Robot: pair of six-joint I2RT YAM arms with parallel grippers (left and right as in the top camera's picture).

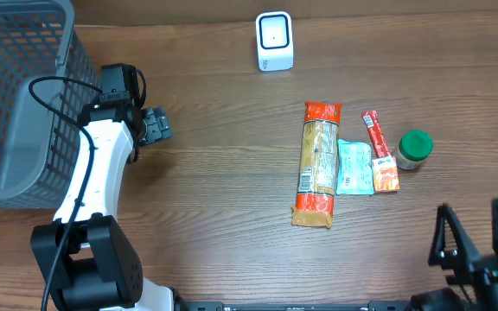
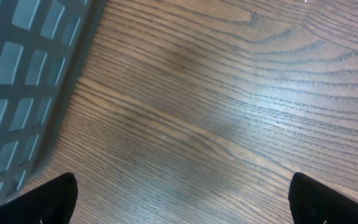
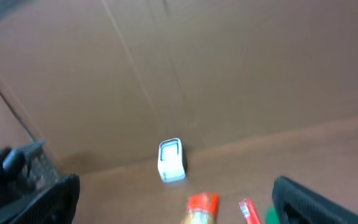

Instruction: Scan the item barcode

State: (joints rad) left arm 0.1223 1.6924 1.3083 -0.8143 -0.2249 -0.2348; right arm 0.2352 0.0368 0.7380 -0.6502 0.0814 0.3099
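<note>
Overhead view of a wooden table (image 1: 214,199) with the left arm still and the right arm moving. Five items lie in a row right of centre: a pasta bag (image 1: 316,164) with red ends, lying lengthwise toward the near edge; a teal packet (image 1: 354,167) just beside its right side; a red stick pack (image 1: 375,136) at the packet's right edge; a small orange box at the stick pack's near end; and a green-lidded jar (image 1: 414,149), upright, just right of the stick pack. The scanner (image 1: 274,41), white with a dark window, stands near the far edge, well apart from the items and somewhat left of them. A grey mesh basket (image 1: 7,104) occupies the far left corner. The left gripper (image 1: 161,126) sits beside the basket, pointing mostly down, well apart from every item; the left wrist view shows its jaws spread wide over bare wood, with the basket wall at upper left. The right gripper (image 1: 476,231) is at the near right corner, jaws likewise wide and holding nothing; its wrist view looks toward the scanner (image 3: 171,160), with the tops of the pasta bag (image 3: 201,208) and stick pack (image 3: 247,211) at the lower edge.
</note>
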